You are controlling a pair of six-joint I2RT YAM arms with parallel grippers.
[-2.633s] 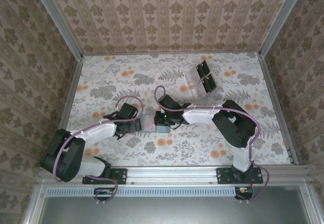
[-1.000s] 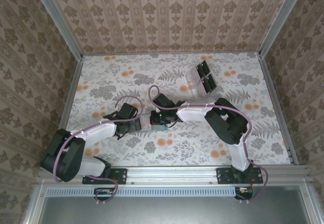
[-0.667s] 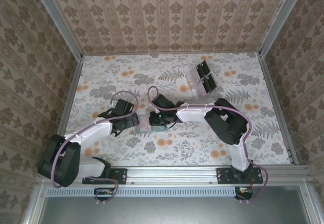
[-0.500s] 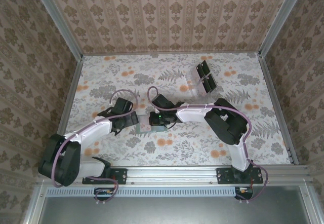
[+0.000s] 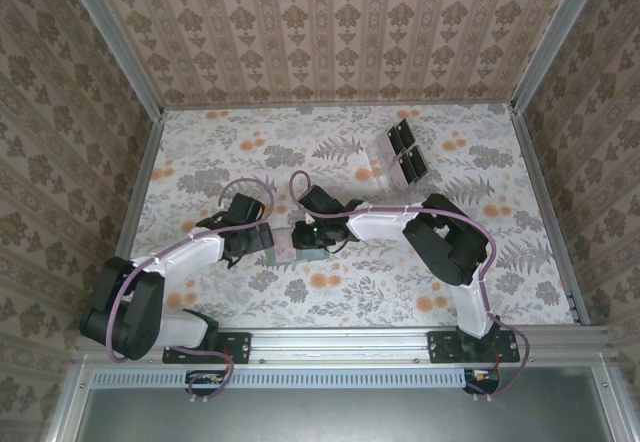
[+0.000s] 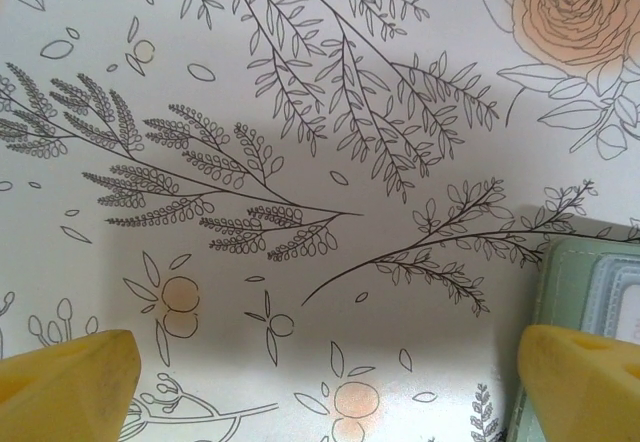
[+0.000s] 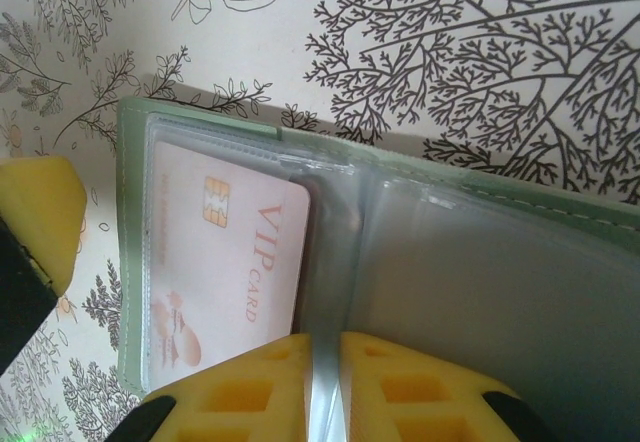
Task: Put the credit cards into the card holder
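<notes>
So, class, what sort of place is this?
Probably a robot test booth, not a home: a left arm and a right arm bolted to a metal rail, a table with a floral cover, and papered walls closing it in.

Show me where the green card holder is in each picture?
Top external: card holder just left of centre.
Left wrist: card holder at the bottom right edge.
Right wrist: card holder across the middle, lying open.
Shared landmark: the flowery table cover under it.
</notes>
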